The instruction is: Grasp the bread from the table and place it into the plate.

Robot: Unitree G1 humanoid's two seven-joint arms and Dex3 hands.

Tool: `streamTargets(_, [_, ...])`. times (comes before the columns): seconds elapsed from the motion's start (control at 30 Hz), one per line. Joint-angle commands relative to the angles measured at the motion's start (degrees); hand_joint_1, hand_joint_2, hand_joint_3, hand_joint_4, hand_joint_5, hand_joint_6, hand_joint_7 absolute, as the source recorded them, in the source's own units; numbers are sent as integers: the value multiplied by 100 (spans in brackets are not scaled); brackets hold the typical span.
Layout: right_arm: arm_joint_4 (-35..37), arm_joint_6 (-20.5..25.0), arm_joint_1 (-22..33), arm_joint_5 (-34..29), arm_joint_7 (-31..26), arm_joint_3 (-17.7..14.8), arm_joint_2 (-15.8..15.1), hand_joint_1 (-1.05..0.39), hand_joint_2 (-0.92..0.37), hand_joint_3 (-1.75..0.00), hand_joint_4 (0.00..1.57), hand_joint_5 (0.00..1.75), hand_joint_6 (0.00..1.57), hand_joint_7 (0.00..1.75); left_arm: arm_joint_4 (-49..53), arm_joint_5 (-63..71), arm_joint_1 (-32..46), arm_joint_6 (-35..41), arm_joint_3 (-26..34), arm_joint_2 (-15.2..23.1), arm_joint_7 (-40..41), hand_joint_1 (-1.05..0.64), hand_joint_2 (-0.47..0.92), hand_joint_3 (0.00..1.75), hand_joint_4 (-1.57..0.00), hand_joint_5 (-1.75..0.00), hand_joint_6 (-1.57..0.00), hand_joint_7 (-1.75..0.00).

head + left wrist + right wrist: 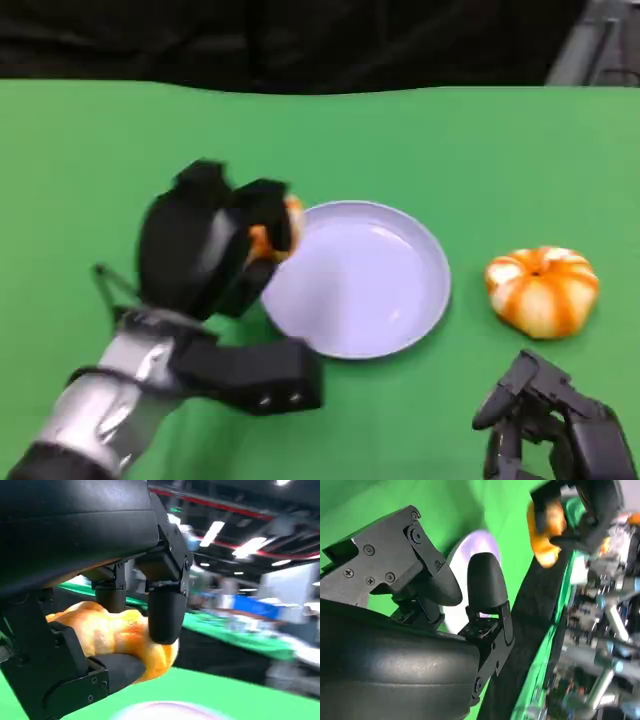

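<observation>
Now the left hand (pixel 205 245) is at the left centre of the head view, raised above the green table (pixel 450 140), and it holds the bread (pixel 272 238) just at the left rim of the plate (pixel 400 320). Only a small orange part of the bread shows there between the black fingers (pixel 262 205). In the left wrist view the bread (pixel 115 635) is an orange-yellow piece pinched between the fingers (pixel 164 615) above it and the thumb below it, and a pale edge of the plate (pixel 165 711) shows at the bottom of the frame. The plate is lilac and round, in the centre of the head view, and nothing lies in it. At the right centre of that view a second orange and white bread (pixel 542 290) rests on the table, well apart from the plate. The right hand (pixel 555 420) is at the lower right corner, near this second bread but not touching it; its fingers (pixel 487 587) are apart and hold nothing.
</observation>
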Motion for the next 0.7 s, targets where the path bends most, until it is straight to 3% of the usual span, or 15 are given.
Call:
streamTargets(0.03, [-13, -11, 29, 32, -20, -32, -43, -17, -50, -160, 90, 175, 61, 175, 346, -210, -168, -75, 12, -113, -184, 9, 3, 173, -113, -175, -94, -175])
streamTargets(0.27, [-50, 4, 87, 33, -26, 6, -22, -17, -50, -160, 89, 175, 61, 175, 633, -262, -324, -244, -107, -354, -310, 2, 7, 174, -111, -175, -92, -175])
streamTargets(0.53, [35, -125, 128, -5, -23, 29, -46, -16, -50, -161, 87, 175, 61, 175, 1342, -176, -670, -314, -449, -685, -547, -2, 13, 148, -107, -175, -90, -175])
streamTargets(0.67, [77, -171, 169, -34, -48, 52, -22, -15, -49, -161, 87, 175, 61, 175, 1542, -383, -773, -133, -468, -872, -1137, -5, 18, 139, -103, -175, -87, -175])
streamTargets(0.7, [77, -176, 171, -50, -56, 50, -23, -15, -50, -161, 87, 175, 60, 175, 1535, -442, -783, -35, -455, -911, -1326, -8, 27, 123, -92, -165, -83, -144])
